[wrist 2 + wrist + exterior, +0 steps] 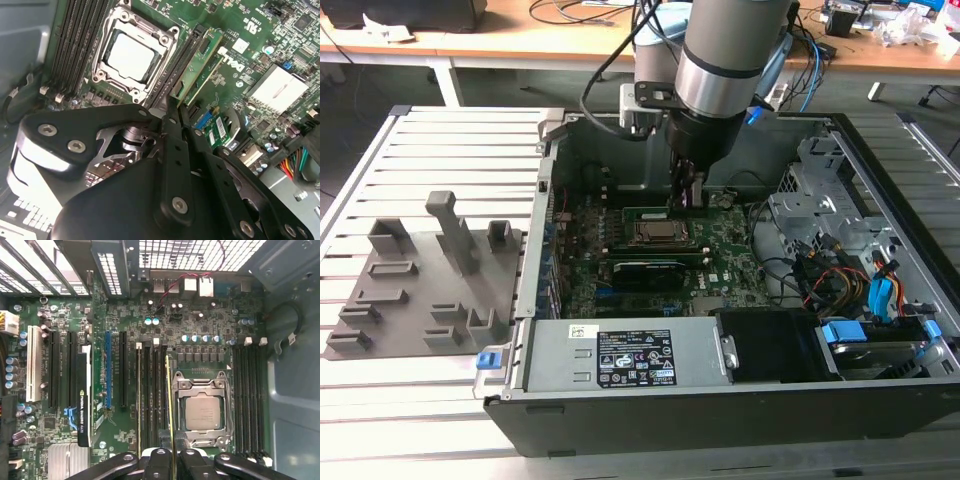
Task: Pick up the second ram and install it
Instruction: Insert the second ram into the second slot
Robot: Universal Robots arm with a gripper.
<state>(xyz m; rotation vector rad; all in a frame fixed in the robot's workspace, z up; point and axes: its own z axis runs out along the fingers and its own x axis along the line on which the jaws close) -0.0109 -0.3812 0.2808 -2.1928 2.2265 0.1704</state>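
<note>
Ram [199, 70], the second stick, was clamped edge-on between the gripper's [176, 111] fingers and stood in or just over a black slot [172, 70] beside the CPU socket [131, 52]. In the first wrist view it showed as a thin yellow-green edge [169, 405] running up from the gripper [169, 456] along the slot next to the socket [202, 410]. By my judgement the pick was done and the install under way; whether the stick was fully seated I could not tell, and the grip had not been let go.

The first wrist view also showed a second thin edge [138, 400] in a slot further from the socket, probably another stick already in. The exterior view placed the arm [725, 60] down inside the open case [720, 400], with the grey tray [420, 290] well apart on the exterior view's left, no green stick visible on it.
</note>
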